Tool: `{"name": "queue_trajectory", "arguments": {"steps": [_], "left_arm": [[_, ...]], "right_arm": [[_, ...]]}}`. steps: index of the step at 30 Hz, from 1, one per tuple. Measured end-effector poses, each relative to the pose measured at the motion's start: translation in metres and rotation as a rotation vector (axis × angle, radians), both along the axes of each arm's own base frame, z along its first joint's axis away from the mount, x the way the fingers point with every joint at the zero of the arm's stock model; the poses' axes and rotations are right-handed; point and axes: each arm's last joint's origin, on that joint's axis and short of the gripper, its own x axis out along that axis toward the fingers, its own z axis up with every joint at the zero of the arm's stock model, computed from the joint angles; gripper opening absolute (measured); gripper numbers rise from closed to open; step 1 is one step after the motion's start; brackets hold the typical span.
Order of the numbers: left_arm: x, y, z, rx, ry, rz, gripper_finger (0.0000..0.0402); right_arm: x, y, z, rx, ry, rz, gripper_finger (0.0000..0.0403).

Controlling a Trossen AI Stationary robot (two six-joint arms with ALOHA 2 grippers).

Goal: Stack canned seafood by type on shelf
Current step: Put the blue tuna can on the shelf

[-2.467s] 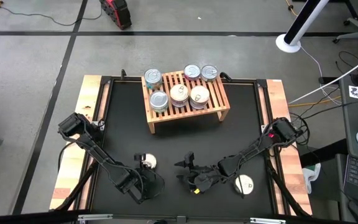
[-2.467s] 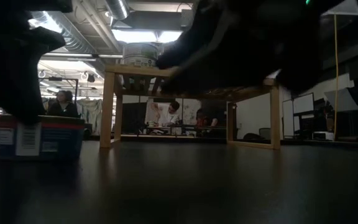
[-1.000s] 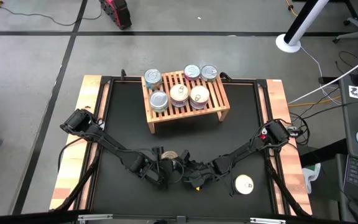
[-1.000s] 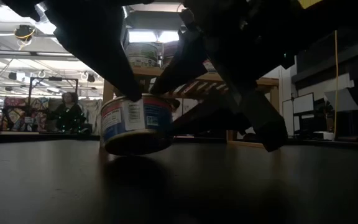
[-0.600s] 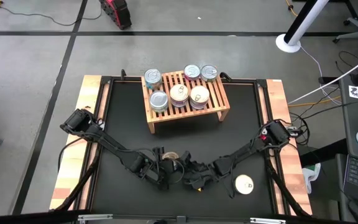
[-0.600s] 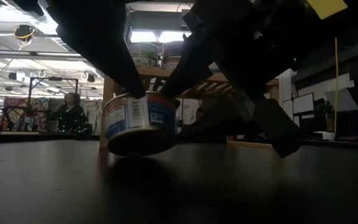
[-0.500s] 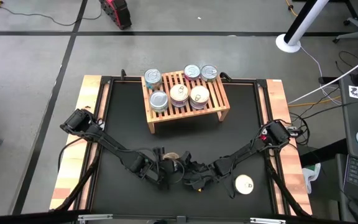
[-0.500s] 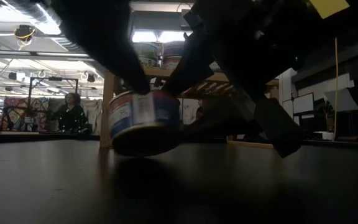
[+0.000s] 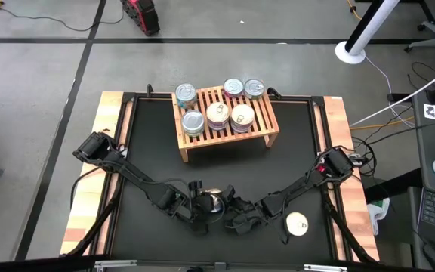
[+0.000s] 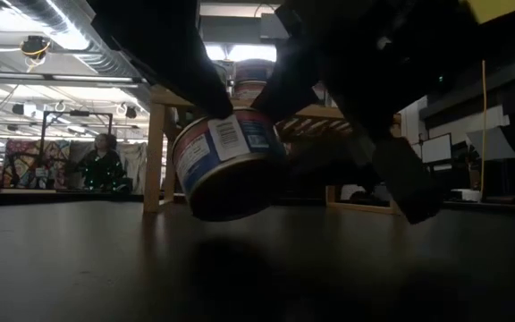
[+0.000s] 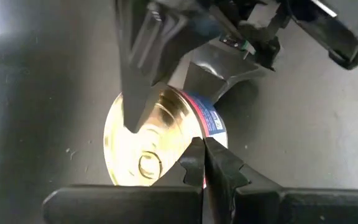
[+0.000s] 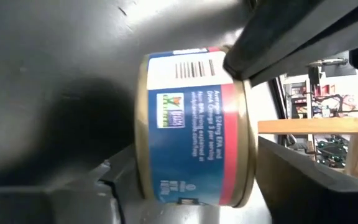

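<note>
lifting one tin (image 10: 229, 161) off the black table (image 9: 149, 166) at about 6 o'clock, near the front edge. seen from table height: tilted, bottom clear of the surface, blue label with a red band and a barcode facing the camera.

right gripper (image 9: 220, 205) reaching in from 4 o'clock, jaws spread wide and straddling the tin's sides; judged to be the one carrying it, since the tin hangs between its two fingers in the right wrist view. contact on the far side partly hidden, so grip firmness hard to confirm.

left gripper (image 11: 202, 149) coming from 8 o'clock, fingers pressed fully together with nothing between them, tips resting at the edge of the shiny lid, apparently steadying or tipping the tin rather than holding it.

wooden shelf (image 9: 229, 140) at 12 o'clock, well apart from the lifted tin, with six tins (image 9: 219, 113) on its slats: silver lids toward 10 and 12 o'clock, two cream lids side by side at the middle. one more cream-lidded tin (image 9: 297, 224) lying loose at 5 o'clock.

step in hand, as judged: pickup of a loose tin, possibly a handover between arms. next move calls for a secure squeeze from the right gripper, clearing the left fingertips away, levelling the tin, then carrying it toward 12 o'clock onto a matching lid type without knocking the stacked ones.
</note>
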Motion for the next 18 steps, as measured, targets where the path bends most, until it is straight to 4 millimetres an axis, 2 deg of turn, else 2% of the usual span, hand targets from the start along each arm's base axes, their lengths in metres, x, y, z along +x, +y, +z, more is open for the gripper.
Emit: {"name": "queue_trajectory", "arguments": {"steps": [8,12,18], "left_arm": [[0.000,0.000,0.000,0.012,0.005,-0.015,0.0003],[0.000,0.000,0.000,0.028,0.006,-0.036,0.0033],[-0.002,0.000,0.010,0.056,0.012,-0.080,0.0109]], "right_arm": [[-0.003,0.004,0.000,0.000,-0.002,0.009,0.0182],[-0.005,0.008,0.000,0.014,-0.023,-0.013,0.0182],[-0.016,0.018,0.012,0.030,-0.060,-0.056,0.0203]]}}
